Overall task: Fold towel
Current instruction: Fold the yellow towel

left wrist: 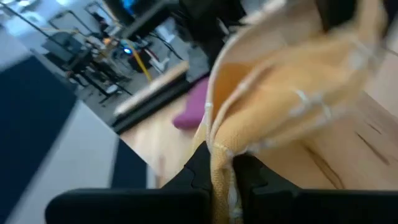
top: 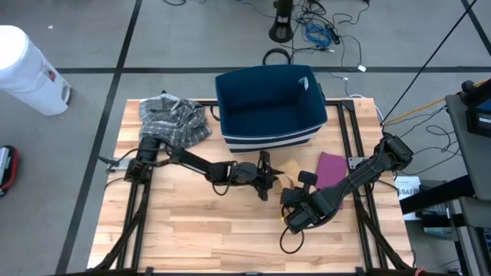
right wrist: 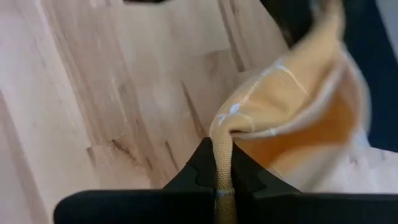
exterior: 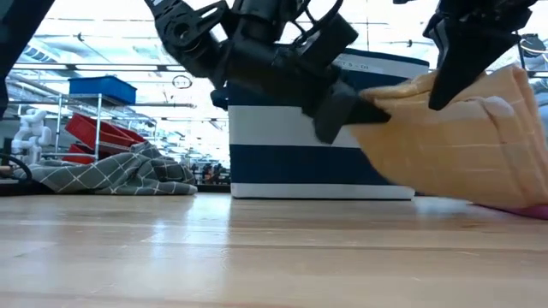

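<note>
While held above the table, orange towel pinched by left fingers, right fingers, no readable writing.

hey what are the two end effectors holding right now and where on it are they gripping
Both hold the orange towel off the table: the left end effector and the right end effector each pinch a bunched bit of its edge.
</note>
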